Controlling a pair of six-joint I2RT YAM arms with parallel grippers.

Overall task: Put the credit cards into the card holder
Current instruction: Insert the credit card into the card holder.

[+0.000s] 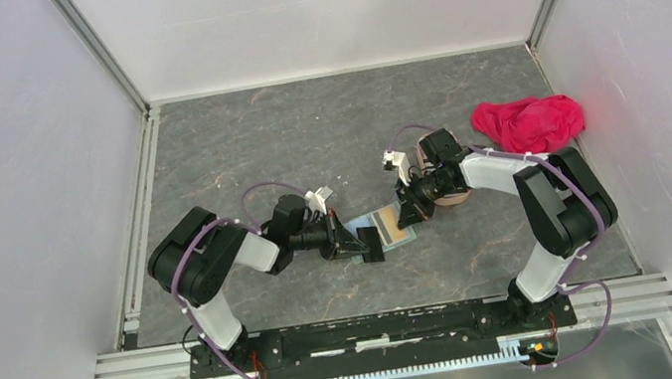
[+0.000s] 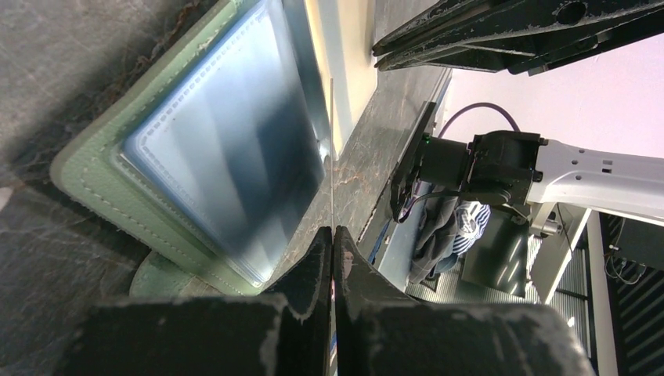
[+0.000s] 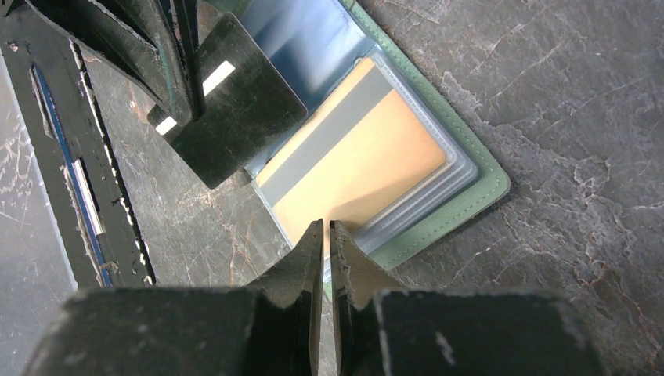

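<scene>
The sage-green card holder [image 1: 380, 226] lies open on the table between my grippers. In the right wrist view, a yellow-orange credit card [image 3: 360, 157] with a grey stripe sits in its right clear pocket, on the green cover [image 3: 470, 200]. My left gripper [image 1: 357, 240] is shut on a dark grey credit card [image 1: 371, 243] with white marks [image 3: 235, 102], held nearly flat over the holder's pale blue left pockets [image 2: 219, 157]. That card shows edge-on [image 2: 333, 157] ahead of my left gripper [image 2: 333, 229]. My right gripper [image 3: 327, 222] is shut with a hairline gap, tips over the holder's right edge.
A red-pink cloth [image 1: 528, 121] lies at the back right near the wall. A pinkish-brown tray [image 1: 456, 198] sits partly hidden under my right arm. White walls with metal rails enclose the dark marbled table [image 1: 302, 124].
</scene>
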